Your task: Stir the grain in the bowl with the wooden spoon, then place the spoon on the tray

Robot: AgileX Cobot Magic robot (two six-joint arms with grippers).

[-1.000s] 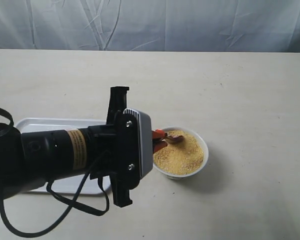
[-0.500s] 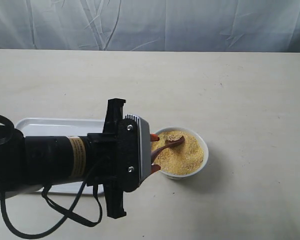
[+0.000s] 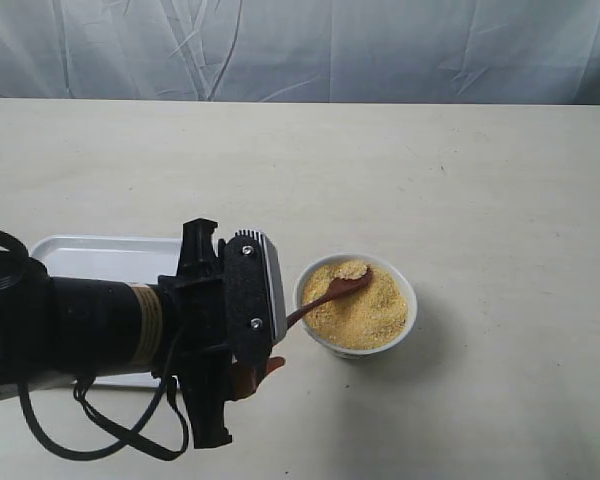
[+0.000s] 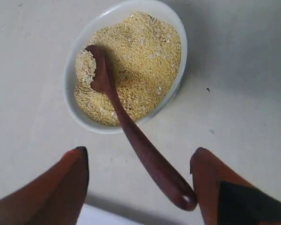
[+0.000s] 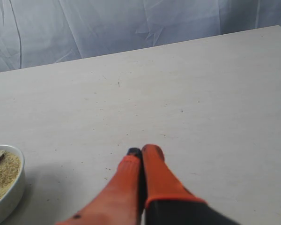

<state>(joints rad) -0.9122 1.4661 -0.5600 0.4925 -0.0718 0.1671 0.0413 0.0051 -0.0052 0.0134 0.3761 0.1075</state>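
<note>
Bowl (image 3: 358, 350): small, white, round, standing on the table (image 3: 480, 180); you can place every other item from it.
Grain (image 3: 375, 312): golden granules filling the bowl nearly to the rim.
Wooden spoon (image 4: 131, 131): its oval end is in the grain with some heaped on it. Its handle leans out over the bowl's rim toward your left gripper (image 4: 140, 153).
Left gripper: just beside the bowl, jaws spread wide. The handle end lies between them and neither finger touches it.
Tray (image 3: 100, 250): white, beyond your left gripper from the bowl, largely hidden by the arm.
Right gripper (image 5: 143, 151): well apart from the bowl, jaws pressed together on nothing.
</note>
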